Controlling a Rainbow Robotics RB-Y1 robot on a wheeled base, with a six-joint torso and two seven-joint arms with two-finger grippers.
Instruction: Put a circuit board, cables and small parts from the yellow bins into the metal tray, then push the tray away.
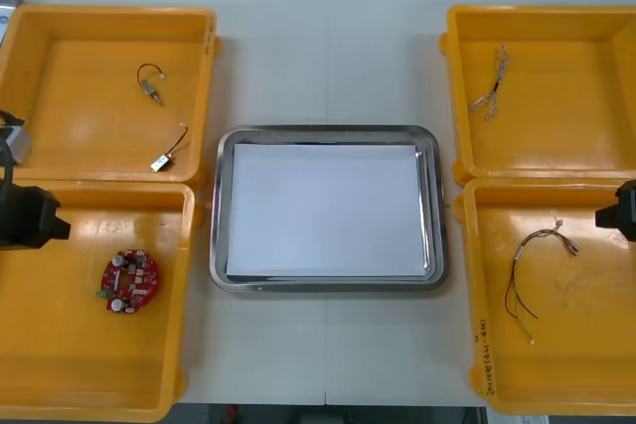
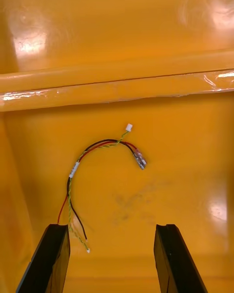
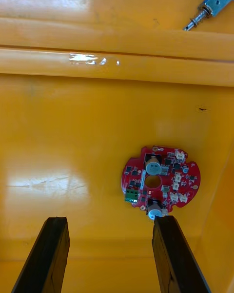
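While both arms hang at the table's edges, I read the left gripper as open: its two fingers stand apart with nothing between them, over the floor of the near-left bin. The board lies flat on that floor, just beyond the tip of one finger and off to the side of the gap rather than in it. I cannot tell whether that tip touches the board's edge. From the front camera the board sits right of the bin's middle, toward the tray.

On my other side, the right gripper is open too, fingers apart and holding nothing, above the near-right bin. The red cable, with black and yellow strands, lies curved on the bin floor ahead of the gap. Its loose ends reach close to one finger, and its plug end lies farther out.

The tray sits at the table's middle, between the left and right bins, shiny at the rim and white inside. In the far-left bin two parts lie apart from each other. In the far-right bin a twisted cable lies toward the bin's left side.
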